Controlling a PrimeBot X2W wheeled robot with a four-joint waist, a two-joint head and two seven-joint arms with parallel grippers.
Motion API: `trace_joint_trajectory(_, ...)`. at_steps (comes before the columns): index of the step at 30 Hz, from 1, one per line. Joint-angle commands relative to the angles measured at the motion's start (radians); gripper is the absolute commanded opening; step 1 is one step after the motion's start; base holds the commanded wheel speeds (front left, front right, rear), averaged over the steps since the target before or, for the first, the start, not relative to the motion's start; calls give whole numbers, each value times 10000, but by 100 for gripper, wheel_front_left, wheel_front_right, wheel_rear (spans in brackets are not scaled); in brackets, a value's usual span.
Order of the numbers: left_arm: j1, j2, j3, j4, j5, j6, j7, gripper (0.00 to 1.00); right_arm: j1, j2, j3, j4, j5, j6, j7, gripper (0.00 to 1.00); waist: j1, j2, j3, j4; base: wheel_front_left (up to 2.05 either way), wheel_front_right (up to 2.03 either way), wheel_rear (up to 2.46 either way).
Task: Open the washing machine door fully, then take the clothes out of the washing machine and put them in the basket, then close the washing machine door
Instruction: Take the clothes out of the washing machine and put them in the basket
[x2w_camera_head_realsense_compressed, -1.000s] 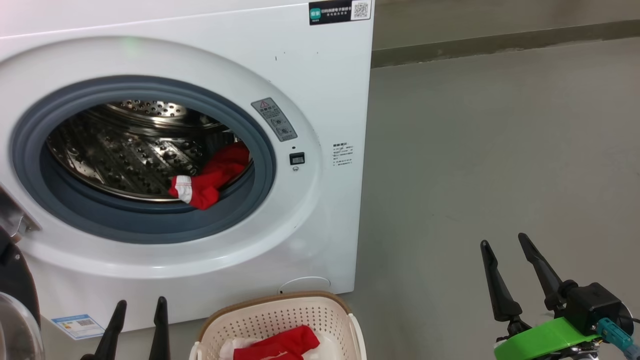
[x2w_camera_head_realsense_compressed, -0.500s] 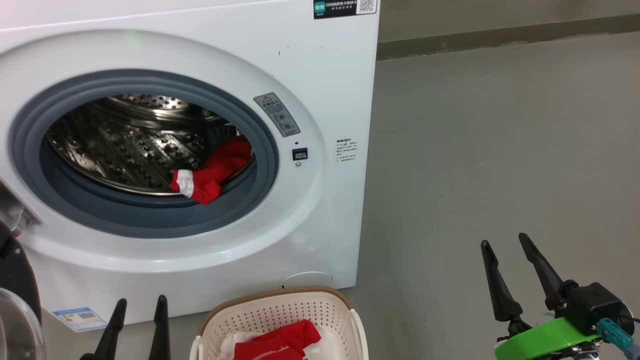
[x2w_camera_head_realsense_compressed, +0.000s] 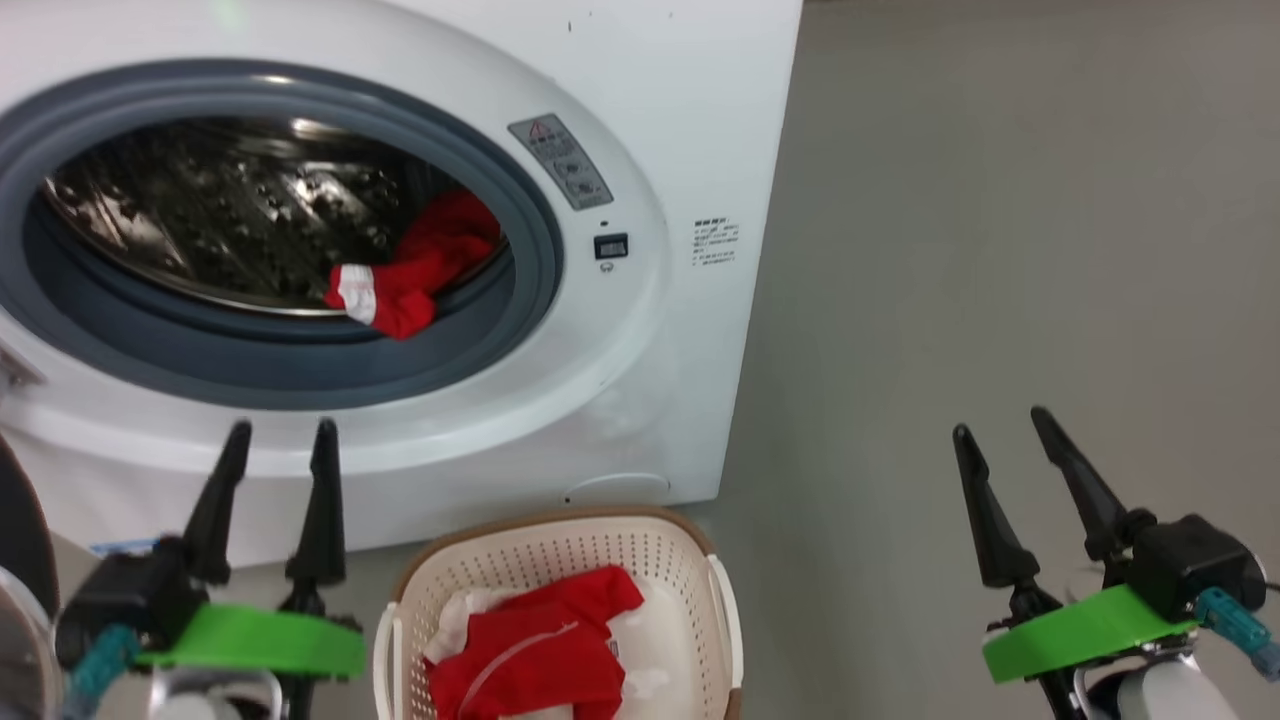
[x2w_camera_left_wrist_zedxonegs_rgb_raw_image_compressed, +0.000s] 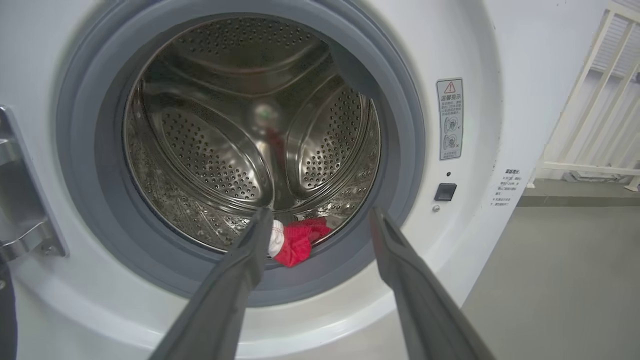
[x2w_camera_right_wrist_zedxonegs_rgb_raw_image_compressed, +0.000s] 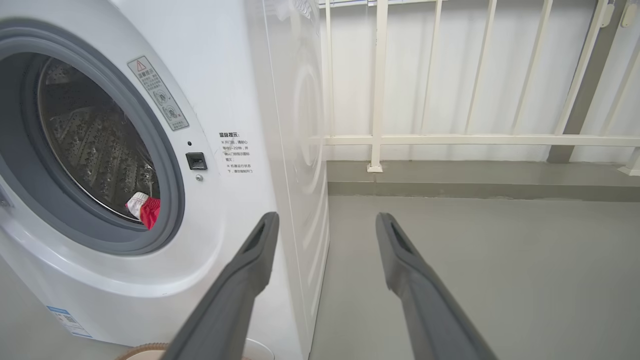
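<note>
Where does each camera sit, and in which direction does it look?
Head view: on the head, facing forward and down at the washing machine and basket; left gripper and right gripper show, open.
Left wrist view: on that wrist, facing into the drum; its two fingers show.
Right wrist view: on that wrist, facing the machine's front corner and a white railing; its two fingers show.
Shared: all three show the red garment at the drum's mouth.
</note>
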Motion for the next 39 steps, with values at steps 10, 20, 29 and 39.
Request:
trace_joint_trajectory(10,-3669,785,-301,1204,-226,-55,-118,100,-1533,-272,239,-515,-162,33,-63,100,0,0,2579,507,0,0,0)
trace_joint_trajectory(20,-6156,1190,-815,3370,-801,-55,-118,100,-2157,-308,261,-595,-167,33,-63,100,0,0,3746,373,0,0,0)
trace_joint_trajectory(29,-7956,1557,-1317,4937,-1100,-56,-118,100,-2563,-311,422,-620,-160,33,-63,100,0,0,4431,148,0,0,0)
trace_joint_trajectory(39,-9137,2100,-2447,7219,-2340,-56,-38,100,-2706,-308,783,-663,-10,33,-63,100,0,0,4522,-255,0,0,0)
